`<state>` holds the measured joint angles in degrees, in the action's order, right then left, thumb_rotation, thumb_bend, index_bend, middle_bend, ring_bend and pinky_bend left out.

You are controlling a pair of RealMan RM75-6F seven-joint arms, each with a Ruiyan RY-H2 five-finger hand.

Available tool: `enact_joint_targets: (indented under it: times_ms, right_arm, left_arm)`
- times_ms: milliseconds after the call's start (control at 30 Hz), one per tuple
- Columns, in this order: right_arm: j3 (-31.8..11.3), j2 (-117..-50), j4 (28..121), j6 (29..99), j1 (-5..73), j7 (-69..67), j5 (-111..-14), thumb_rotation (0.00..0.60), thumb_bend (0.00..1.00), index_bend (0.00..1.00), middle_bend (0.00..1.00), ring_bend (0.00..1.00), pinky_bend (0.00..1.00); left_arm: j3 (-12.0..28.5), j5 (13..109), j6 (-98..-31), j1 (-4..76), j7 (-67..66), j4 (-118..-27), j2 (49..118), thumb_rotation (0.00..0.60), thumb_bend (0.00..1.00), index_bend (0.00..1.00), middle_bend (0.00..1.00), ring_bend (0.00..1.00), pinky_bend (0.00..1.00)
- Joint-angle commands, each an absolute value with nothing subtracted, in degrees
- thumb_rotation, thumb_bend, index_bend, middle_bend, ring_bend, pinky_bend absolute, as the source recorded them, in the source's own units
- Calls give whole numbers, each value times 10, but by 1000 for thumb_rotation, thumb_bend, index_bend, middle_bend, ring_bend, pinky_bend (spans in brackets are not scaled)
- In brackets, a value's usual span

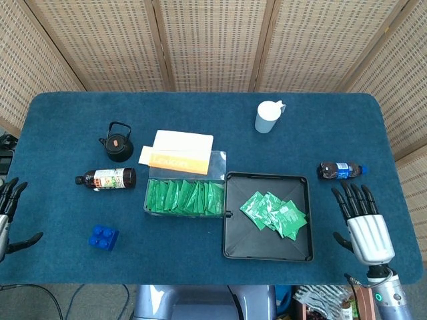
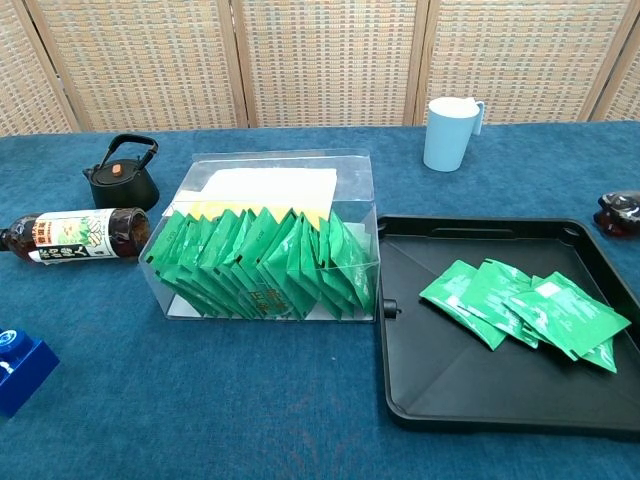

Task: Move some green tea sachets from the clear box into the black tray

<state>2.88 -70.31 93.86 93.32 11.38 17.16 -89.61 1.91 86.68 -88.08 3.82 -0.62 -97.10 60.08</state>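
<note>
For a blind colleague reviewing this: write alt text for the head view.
Green tea sachets lie overlapping in a black tray, beside a clear box holding more. Both hands, left and right, hover open at the table's edges.

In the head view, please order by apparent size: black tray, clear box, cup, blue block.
Largest to smallest:
1. black tray
2. clear box
3. and 4. cup and blue block look about alike; I would not rank them.
</note>
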Motion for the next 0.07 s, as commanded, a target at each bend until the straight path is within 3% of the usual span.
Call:
enact_joint_targets:
  times_ms: [33, 67]
  right_arm:
    - [34, -724, 914, 939, 89, 138, -886, 600, 0, 0, 0, 0, 0]
    - [33, -724, 912, 938, 88, 135, -886, 600, 0, 0, 0, 0, 0]
  left_arm:
    - [19, 867, -880, 38, -6, -969, 603, 600, 56, 0, 0, 0, 0]
    - [19, 867, -880, 38, -6, -968, 603, 600, 57, 0, 0, 0, 0]
